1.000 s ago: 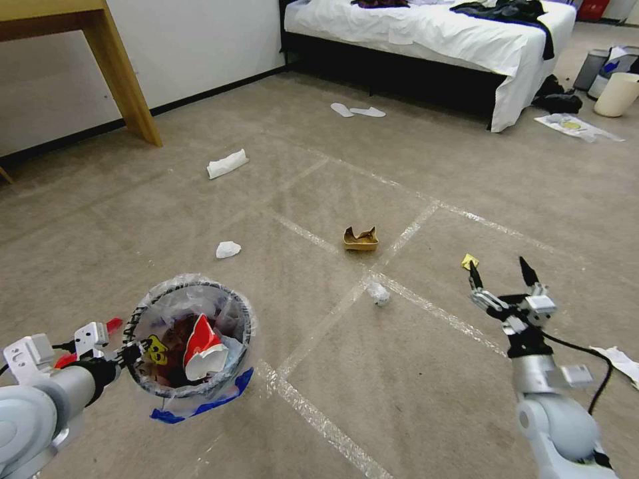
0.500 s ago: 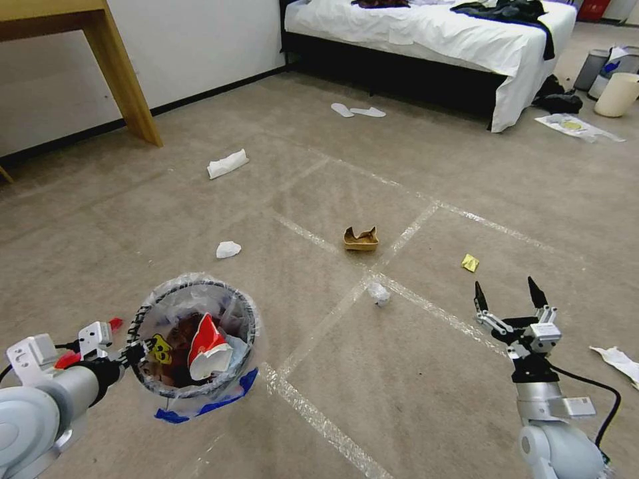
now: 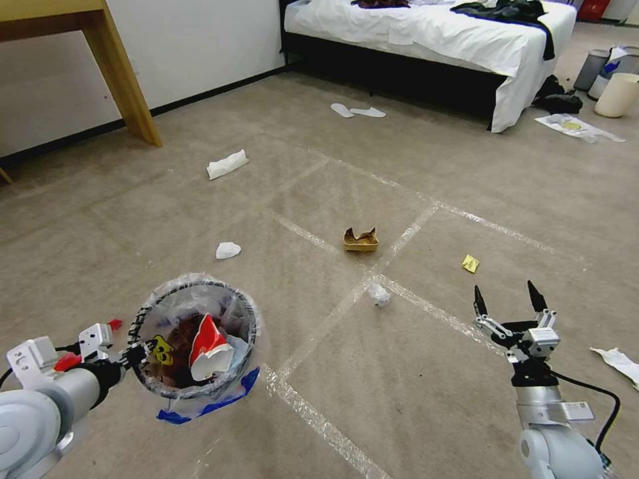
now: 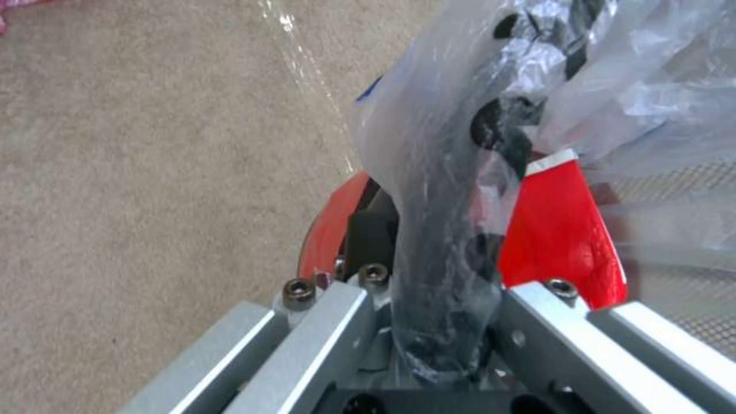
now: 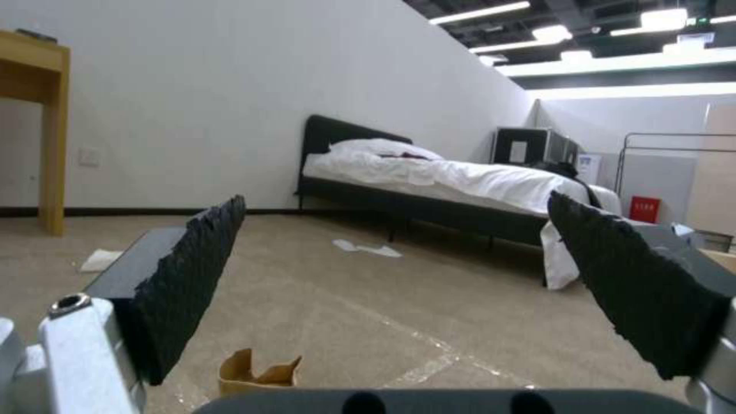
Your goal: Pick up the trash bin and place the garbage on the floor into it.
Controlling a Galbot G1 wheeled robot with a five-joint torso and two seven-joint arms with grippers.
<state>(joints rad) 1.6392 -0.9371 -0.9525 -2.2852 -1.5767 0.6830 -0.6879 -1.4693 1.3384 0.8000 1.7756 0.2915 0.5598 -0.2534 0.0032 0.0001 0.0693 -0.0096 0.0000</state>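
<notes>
Left gripper clamps the rim of the trash bin, lower left of frame, right gripper spread empty lower right; thin rim grip could slip, tipping bin while reaching the garbage mid-frame.

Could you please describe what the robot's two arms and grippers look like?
Both arms are rounded silver-grey shells. The right gripper has two pointed black fingers with ridged pads on a silver linkage, and a black cable loops beside its wrist. The left gripper has a silver body with black parts.
</notes>
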